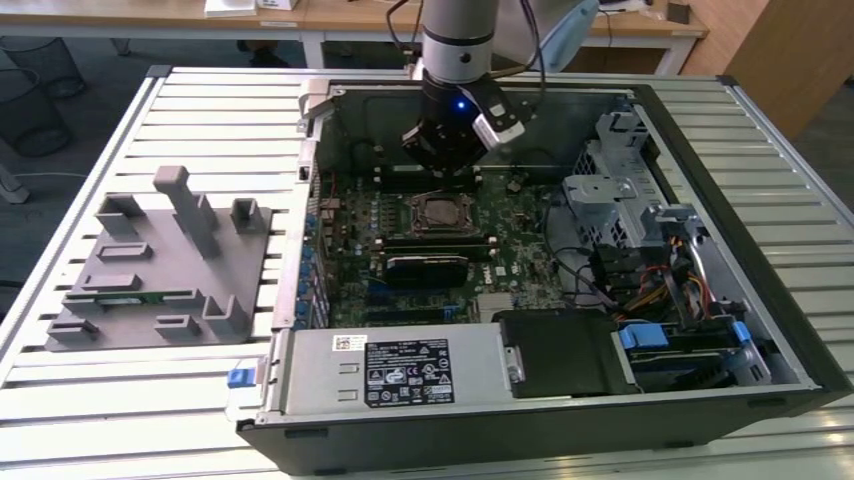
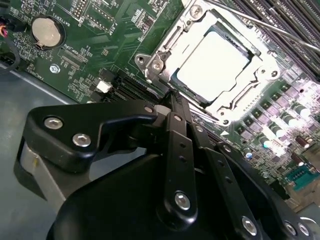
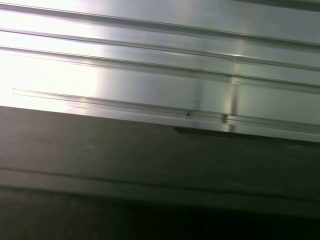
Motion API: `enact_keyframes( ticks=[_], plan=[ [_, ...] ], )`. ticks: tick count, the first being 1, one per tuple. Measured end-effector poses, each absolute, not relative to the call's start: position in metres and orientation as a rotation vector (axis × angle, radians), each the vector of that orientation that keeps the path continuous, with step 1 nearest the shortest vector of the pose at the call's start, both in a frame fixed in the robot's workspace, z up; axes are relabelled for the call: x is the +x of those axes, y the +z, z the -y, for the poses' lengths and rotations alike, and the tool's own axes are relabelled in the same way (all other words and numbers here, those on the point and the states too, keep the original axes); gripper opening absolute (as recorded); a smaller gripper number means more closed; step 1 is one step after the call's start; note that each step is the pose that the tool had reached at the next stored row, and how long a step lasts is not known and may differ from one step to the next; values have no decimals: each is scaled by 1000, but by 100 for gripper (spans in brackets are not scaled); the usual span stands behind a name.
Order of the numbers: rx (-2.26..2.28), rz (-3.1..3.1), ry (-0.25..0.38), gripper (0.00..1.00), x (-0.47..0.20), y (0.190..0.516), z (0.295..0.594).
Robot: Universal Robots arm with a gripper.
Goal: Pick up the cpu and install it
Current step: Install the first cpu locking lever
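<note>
Because the cpu already lies flat in the socket frame on the motherboard, with its pale silvery top facing up and the metal frame bordering it on every side, the placing step looks done as far as the second wrist view shows. The gripper hangs just short of the socket's near edge, its two black fingers drawn together into a narrow point with nothing between them; they seem pressed closed, though the angle along the fingers leaves the very tips hard to judge. That closed, empty posture fits a hand that carries no part, and it sits near the chip without touching it.

In the exterior view the gripper stands above the open computer case, just behind the dark square of the socket, which lies just below and ahead of it. Holding just behind the socket keeps the fingers away from the case walls and the cables off to the exterior view's right. Well apart from the hand, on the slatted table, a grey parts tray rests.
</note>
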State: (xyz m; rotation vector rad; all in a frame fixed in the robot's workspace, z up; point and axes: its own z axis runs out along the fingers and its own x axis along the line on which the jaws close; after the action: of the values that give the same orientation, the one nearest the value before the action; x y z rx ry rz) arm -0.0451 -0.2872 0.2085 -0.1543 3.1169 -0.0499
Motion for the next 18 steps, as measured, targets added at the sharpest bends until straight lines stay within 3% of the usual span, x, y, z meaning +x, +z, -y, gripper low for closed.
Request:
enact_keyframes(
  ticks=[18],
  plan=[
    [-133, -3124, -50, 11, -40, 202, 287]
  ],
)
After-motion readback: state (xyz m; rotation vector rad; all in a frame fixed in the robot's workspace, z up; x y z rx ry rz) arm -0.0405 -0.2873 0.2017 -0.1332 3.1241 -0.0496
